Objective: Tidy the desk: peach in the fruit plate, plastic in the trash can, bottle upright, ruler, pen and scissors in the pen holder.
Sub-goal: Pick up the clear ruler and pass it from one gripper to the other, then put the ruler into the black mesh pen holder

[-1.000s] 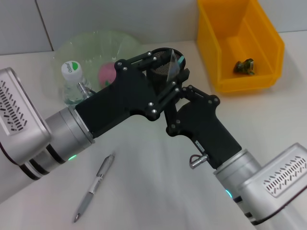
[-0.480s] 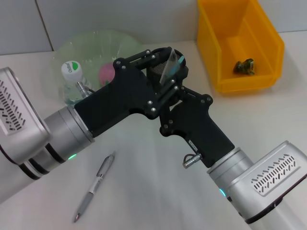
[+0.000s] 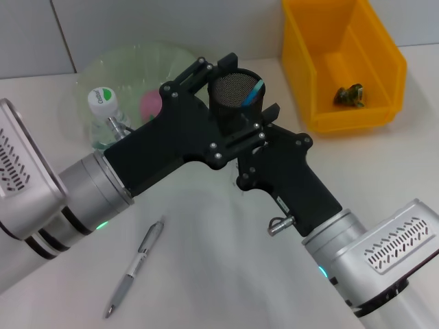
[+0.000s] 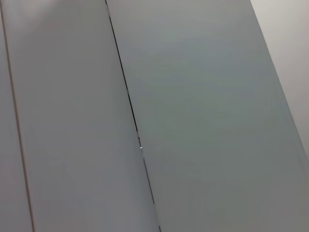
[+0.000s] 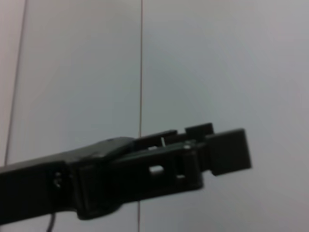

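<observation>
Gone from above the pen holder [image 3: 235,103] since a second ago, the clear ruler is now somewhere I can't make out for sure; I read my left gripper [image 3: 219,86] as open, though whether around the holder or above it I can't tell, right gripper [image 3: 264,123] unclear, while the pen [image 3: 134,267] still lies on the desk [image 3: 219,274].

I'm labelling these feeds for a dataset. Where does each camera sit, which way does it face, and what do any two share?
Head view: on the robot's head, looking forward and down at the desk; both arms show, left gripper and right gripper flanking the pen holder, with the pen nearer.
Left wrist view: on the left wrist, facing a plain panelled wall; nothing of the robot shows.
Right wrist view: on the right wrist, facing a similar wall; a black gripper crosses it.
Shared: both wrist views show panelled wall with a seam.
</observation>
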Available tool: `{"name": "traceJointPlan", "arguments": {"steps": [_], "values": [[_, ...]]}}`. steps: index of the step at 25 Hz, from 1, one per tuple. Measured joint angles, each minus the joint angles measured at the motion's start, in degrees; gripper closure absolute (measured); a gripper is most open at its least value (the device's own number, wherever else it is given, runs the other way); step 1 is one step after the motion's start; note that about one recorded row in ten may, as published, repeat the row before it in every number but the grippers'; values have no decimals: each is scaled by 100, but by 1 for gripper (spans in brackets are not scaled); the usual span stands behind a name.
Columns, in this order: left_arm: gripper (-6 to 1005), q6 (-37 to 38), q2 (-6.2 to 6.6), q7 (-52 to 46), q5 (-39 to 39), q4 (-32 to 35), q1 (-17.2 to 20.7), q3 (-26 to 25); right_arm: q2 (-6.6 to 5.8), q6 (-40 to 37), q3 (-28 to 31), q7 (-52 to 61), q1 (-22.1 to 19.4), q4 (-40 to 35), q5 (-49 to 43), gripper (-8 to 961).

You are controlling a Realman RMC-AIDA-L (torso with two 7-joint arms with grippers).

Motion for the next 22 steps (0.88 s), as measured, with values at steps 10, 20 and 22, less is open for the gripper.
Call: {"name": "traceJointPlan", "arguments": {"steps": [10,20,22], "values": [[197,410,67,-83,-20,60,348,-126,-178,-236,394,-14,-66,51,-123,949],[198,1309,330,-526,1341,-40,852,-187,-876,1031,2511,434,150,983,-1961,949],[198,1491,367,-565,1674,-49,905,-257,-875,1697,3225,653,122,1140,-2692,949]]}}
